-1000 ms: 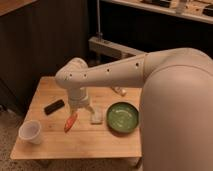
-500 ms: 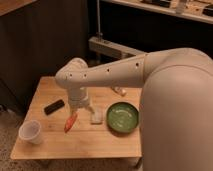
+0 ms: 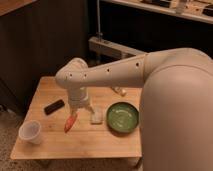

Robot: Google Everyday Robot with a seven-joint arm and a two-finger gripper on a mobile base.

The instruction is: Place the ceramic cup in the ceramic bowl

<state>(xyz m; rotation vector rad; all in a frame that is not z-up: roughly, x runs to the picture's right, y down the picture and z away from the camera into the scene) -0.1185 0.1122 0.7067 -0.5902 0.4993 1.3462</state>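
Observation:
The ceramic cup (image 3: pixel 31 132), small, whitish and tapered, stands upright at the front left corner of the wooden table (image 3: pixel 55 145). The ceramic bowl (image 3: pixel 123 117), wide, green and glossy, sits on the right part of the table, with nothing in it that I can see. My gripper (image 3: pixel 81 106) hangs from the white arm over the table's middle. It is between the cup and the bowl, well apart from the cup and a short way left of the bowl.
An orange-red elongated object (image 3: pixel 70 122) lies just in front of the gripper. A small white block (image 3: pixel 96 117) lies between gripper and bowl. A black flat object (image 3: pixel 54 106) lies at left centre. The arm's large white body fills the right. A metal rack (image 3: pixel 112 47) stands behind.

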